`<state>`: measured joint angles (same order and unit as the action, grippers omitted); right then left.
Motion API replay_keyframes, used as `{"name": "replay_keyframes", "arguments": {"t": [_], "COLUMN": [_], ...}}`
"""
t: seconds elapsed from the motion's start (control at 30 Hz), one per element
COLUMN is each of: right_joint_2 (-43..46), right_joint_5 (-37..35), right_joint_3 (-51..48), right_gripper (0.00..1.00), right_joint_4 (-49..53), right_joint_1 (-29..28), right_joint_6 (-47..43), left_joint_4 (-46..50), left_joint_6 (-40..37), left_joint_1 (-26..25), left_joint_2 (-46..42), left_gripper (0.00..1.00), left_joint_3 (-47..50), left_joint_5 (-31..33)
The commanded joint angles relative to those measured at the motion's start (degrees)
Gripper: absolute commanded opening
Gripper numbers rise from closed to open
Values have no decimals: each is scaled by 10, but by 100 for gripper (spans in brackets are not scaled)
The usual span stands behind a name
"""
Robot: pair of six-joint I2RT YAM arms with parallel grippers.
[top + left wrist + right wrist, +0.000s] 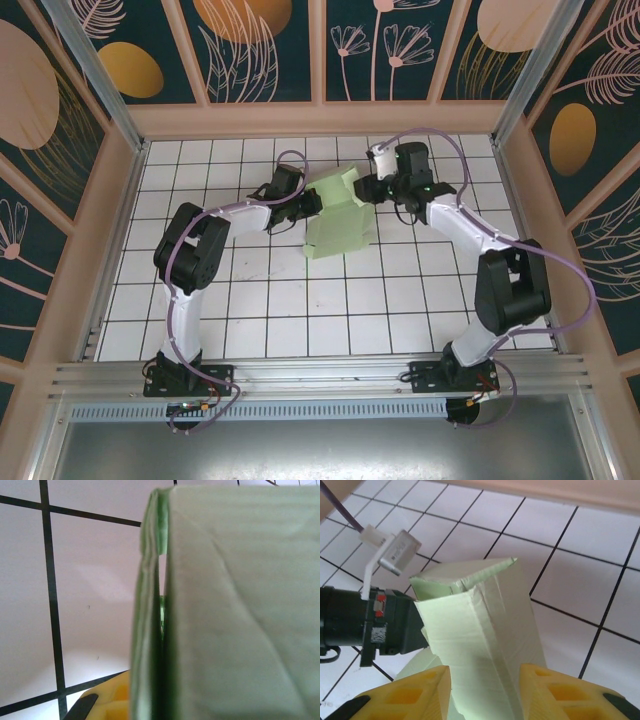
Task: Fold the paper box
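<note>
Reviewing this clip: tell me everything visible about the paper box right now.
The paper box is pale mint-green thin card, creased and partly folded into a rectangular sleeve, sitting between both arms over the tiled table. Its far end gapes, with a flap bent over it. The left gripper pinches its left edge. The right gripper straddles it with yellow fingers; whether they press is unclear.

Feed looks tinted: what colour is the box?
Pale mint green paper box, best in right wrist view.

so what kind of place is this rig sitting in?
Probably a lab robot cell, not a home: an aluminium rail along the near edge, a white gridded tabletop, and printed floral panels walling it in.
</note>
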<state>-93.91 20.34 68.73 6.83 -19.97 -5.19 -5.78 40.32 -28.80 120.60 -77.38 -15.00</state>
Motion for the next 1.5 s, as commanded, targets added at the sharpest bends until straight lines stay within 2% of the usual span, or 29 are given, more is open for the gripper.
{"name": "replay_keyframes", "arguments": {"t": [0.0, 0.27, 0.9, 1.13, 1.47], "right_joint_2": [-21, -48, -87, -108, -148], "right_joint_5": [27, 5, -282, -356, -449], "right_joint_3": [32, 59, 92, 103, 119], "right_gripper": [41, 36, 36, 35, 27], "right_joint_4": [10, 33, 64, 72, 77], "right_joint_1": [2, -3, -91, -111, -159], "right_joint_6": [-5, -10, -82, -97, -102], "left_joint_4": [0, -1, -7, -10, -11], "left_joint_6": [-8, -10, -9, -9, -7], "left_joint_1": [0, -1, -1, -1, -1], "left_joint_2": [0, 2, -1, 0, 3], "left_gripper": [0, 0, 0, 0, 0], "left_joint_3": [-9, -11, -9, -10, -11], "left_joint_5": [-14, -19, -30, -33, -35]}}
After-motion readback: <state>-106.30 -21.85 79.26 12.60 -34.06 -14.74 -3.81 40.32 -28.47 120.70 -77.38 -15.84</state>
